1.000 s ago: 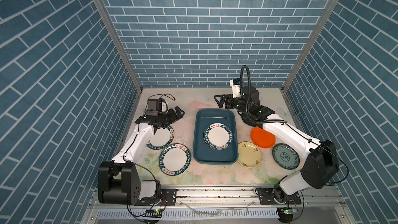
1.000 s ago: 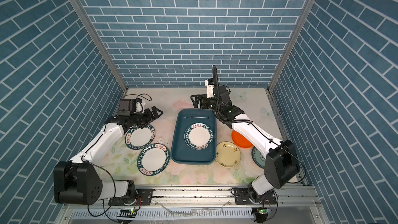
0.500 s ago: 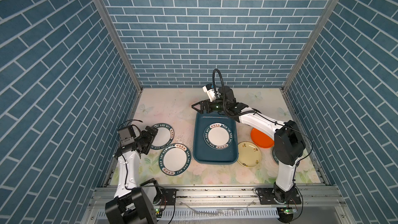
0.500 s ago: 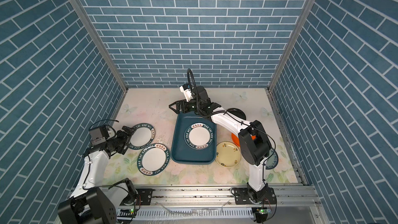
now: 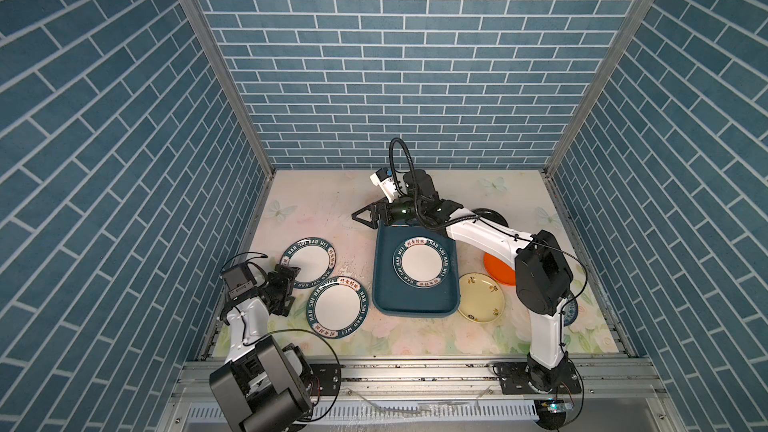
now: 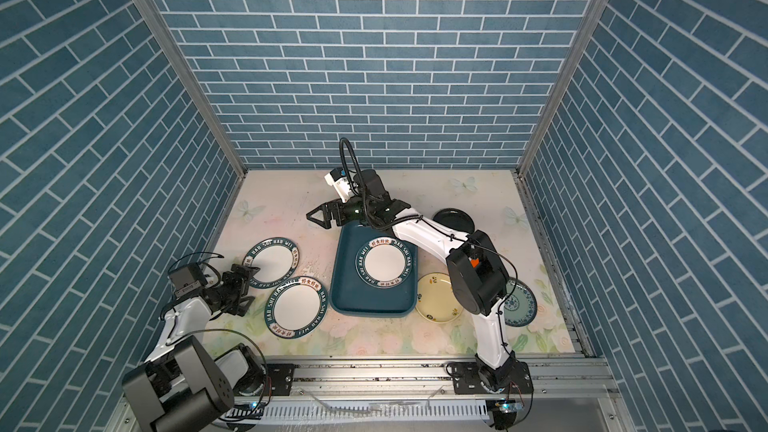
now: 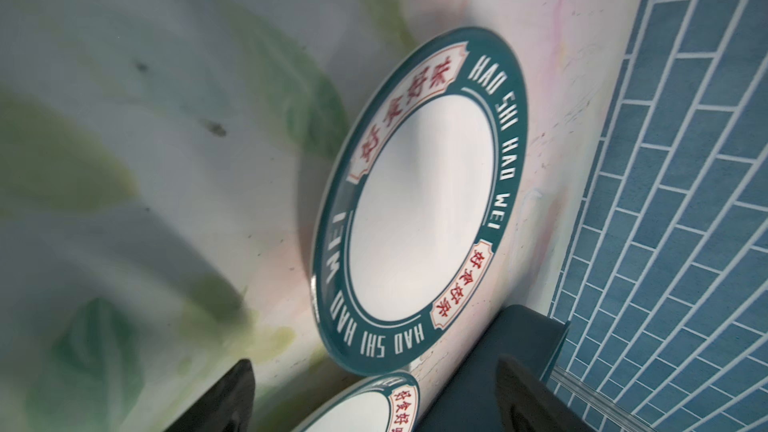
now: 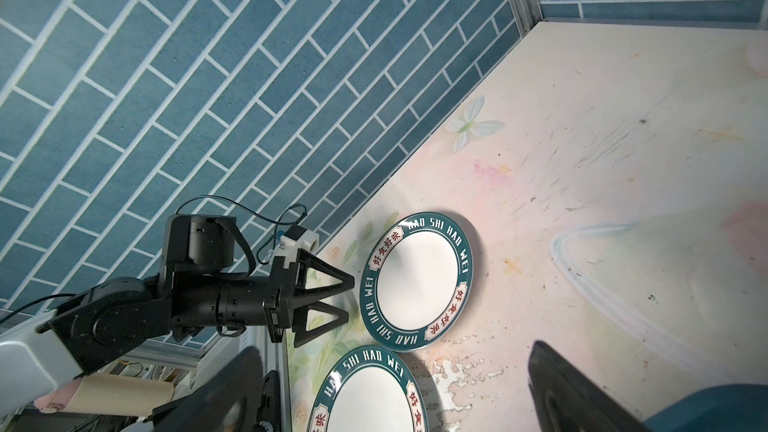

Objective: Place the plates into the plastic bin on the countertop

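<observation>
Orange plate (image 5: 496,275), 3 o'clock of bin (image 5: 384,284): mostly behind right arm (image 5: 482,238). Blue plate (image 6: 521,303), 4 o'clock: part hidden by elbow (pattern too small to read). Left wrist view: near plate (image 7: 361,409) cut by edge, countertop (image 7: 124,139) blurred.

White plates with green lettered rims (image 5: 309,260) (image 5: 337,308) (image 5: 422,260): three are showing.
Black plate (image 6: 453,218): one is showing.
Orange plate (image 5: 498,274): one is showing.
Cream-yellow plate (image 5: 482,297): one is showing.
Blue-patterned plate (image 6: 519,303): one is showing.
Plastic bin (image 5: 415,305): one is sitting out.
Robot arms (image 5: 245,326) (image 5: 482,238): two are reaching in.
</observation>
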Controlling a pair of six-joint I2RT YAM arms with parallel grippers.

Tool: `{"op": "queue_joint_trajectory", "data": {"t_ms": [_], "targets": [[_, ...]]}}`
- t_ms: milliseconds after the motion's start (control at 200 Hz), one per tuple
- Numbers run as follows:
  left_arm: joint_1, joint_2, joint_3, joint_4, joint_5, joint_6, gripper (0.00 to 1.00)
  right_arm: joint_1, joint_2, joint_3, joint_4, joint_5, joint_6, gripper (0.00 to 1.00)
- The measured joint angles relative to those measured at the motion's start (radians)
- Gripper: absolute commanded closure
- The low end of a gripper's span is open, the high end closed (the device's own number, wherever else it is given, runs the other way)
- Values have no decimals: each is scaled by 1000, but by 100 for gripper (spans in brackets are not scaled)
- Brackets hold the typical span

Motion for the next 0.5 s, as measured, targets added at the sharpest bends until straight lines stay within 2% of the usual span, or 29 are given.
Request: {"op": "queue_joint_trajectory", "data": {"t_ms": [265,495], "targets": [[0,15,-23,48,-10,9,16,-1,0,0,-23,19,-2,1],[1,42,-66,179,10,16,23,-1,0,-10,-25,35,-2,1]]}}
